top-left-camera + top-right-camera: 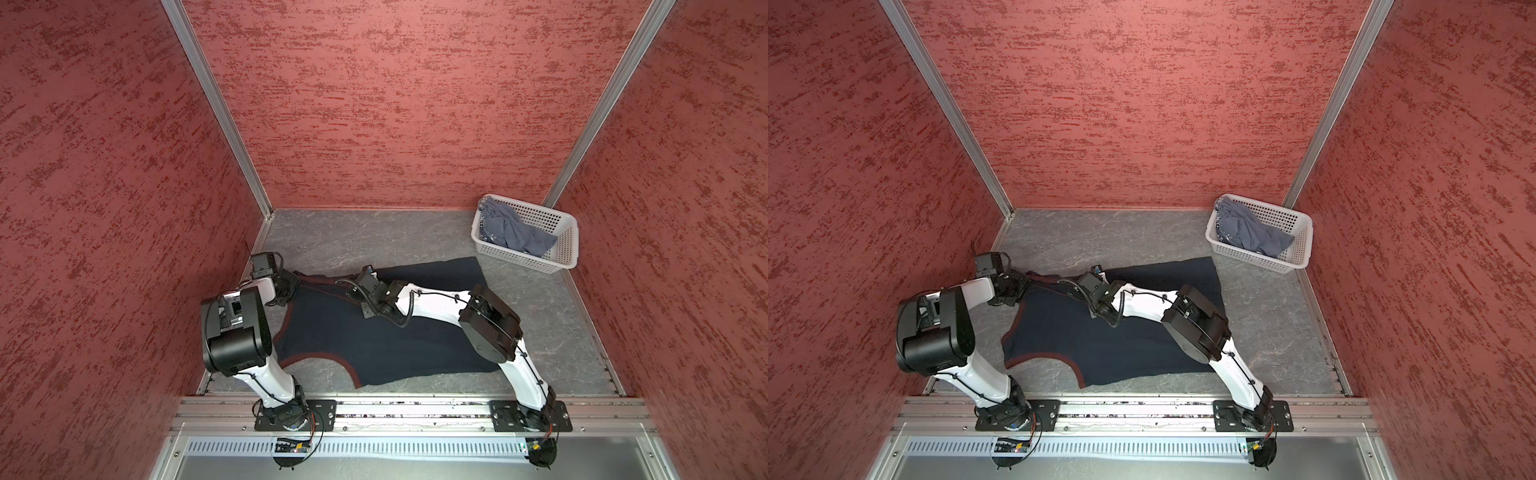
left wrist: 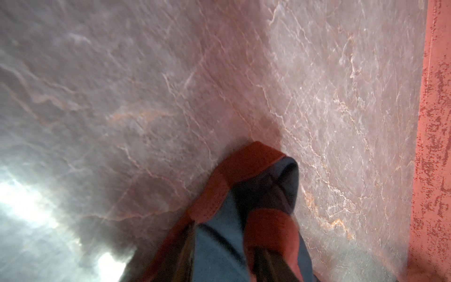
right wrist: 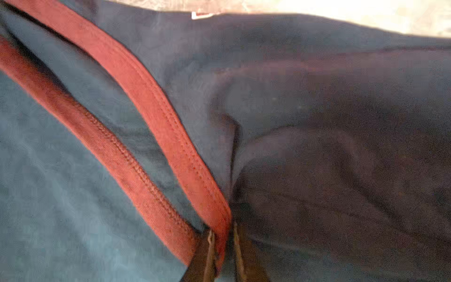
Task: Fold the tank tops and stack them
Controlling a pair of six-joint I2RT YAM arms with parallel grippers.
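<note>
My right pincer [image 3: 223,240] pinches the red trim [image 3: 156,105] of the navy tank top [image 1: 374,345], so I'd lift gently, matching my left pincer [image 1: 293,279], whose grip I cannot tell through blur.

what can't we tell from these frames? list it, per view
- Left gripper: part open, but its grip is unclear. Its wrist hides the jaws in both top views; the left wrist view is blurred and cut off at the edge.
- Blue-grey tank top in the basket: crumpled, any print too small in both top views.
- Navy tank top: the right arm covers its middle; wrist views show only trim and nearby cloth.
</note>
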